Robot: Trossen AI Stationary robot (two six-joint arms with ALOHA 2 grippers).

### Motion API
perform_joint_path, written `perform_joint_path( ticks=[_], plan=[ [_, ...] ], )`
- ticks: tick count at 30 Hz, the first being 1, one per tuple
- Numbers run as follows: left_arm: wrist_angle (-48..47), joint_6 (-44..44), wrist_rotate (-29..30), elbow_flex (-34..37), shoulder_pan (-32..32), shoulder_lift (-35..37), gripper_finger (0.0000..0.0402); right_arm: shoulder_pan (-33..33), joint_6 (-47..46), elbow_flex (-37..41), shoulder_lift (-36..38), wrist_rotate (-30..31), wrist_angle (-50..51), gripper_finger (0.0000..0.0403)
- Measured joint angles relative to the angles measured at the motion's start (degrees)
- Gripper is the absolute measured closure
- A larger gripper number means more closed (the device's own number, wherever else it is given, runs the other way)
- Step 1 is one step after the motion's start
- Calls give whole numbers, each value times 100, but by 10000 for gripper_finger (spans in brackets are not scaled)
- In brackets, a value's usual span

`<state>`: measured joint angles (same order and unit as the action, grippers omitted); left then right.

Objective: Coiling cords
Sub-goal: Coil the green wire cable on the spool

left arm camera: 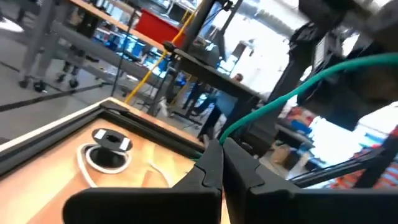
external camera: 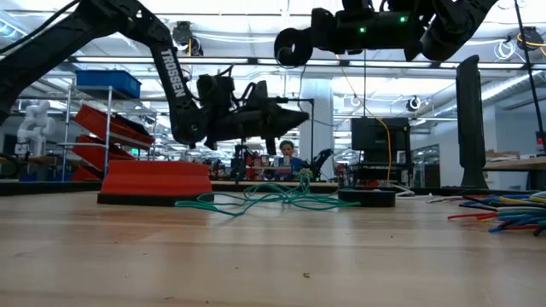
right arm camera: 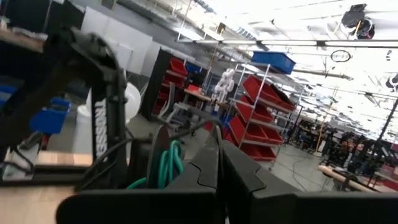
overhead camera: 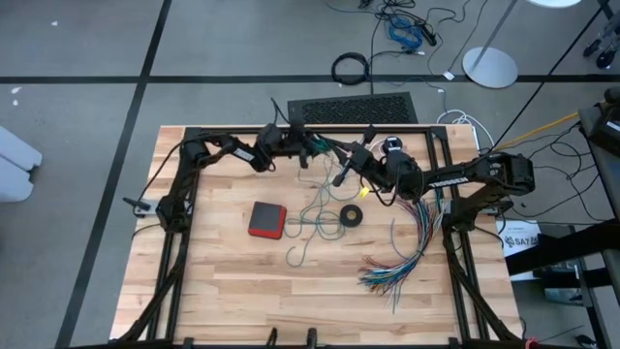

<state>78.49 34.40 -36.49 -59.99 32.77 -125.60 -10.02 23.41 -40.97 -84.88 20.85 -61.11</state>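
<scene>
So I'm mid-coil on the thin teal-green cord (overhead camera: pixel 312 221): my left gripper (overhead camera: pixel 312 147), up near the top middle of the overhead shot, has its two dark fingers (left arm camera: pixel 208 168) pinched shut on a stretch of it, and in my left wrist picture the cord runs up and away toward the upper right of the frame. Most of it lies loose on the pale wooden table (overhead camera: pixel 223 291) in the centre of the overhead picture, between the flat red square block (overhead camera: pixel 266 219) and the small black tape-like ring (overhead camera: pixel 351 216). My right gripper (overhead camera: pixel 340 177) hangs just right of the left one with its fingers closed too; I see green loops close ahead of it in its own wrist picture, but I can't tell if it's actually pinching any cord. Next move, I reckon, is drawing the slack up and winding it into loops without dragging the fanned bundle of multicoloured wires (overhead camera: pixel 402 254) at lower right. The white cord with its round black-and-white piece (left arm camera: pixel 107 149) shows in my left wrist picture, lower left; overhead it's in view just beside my right arm
</scene>
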Motion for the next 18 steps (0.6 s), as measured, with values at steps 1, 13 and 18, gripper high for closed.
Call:
perform_joint_path(
  ticks=[1, 13, 18],
  plan=[
    [105, 149, -100, 0, 66, 0, 400, 8, 17, 0, 0, 23, 78, 403],
    [306, 736, -528, 253, 764, 120, 401, 80, 59, 0, 357, 329, 1041, 403],
    [479, 919, -594, 302, 972, 120, 401, 114, -1, 0, 607, 349, 1622, 403]
  ],
)
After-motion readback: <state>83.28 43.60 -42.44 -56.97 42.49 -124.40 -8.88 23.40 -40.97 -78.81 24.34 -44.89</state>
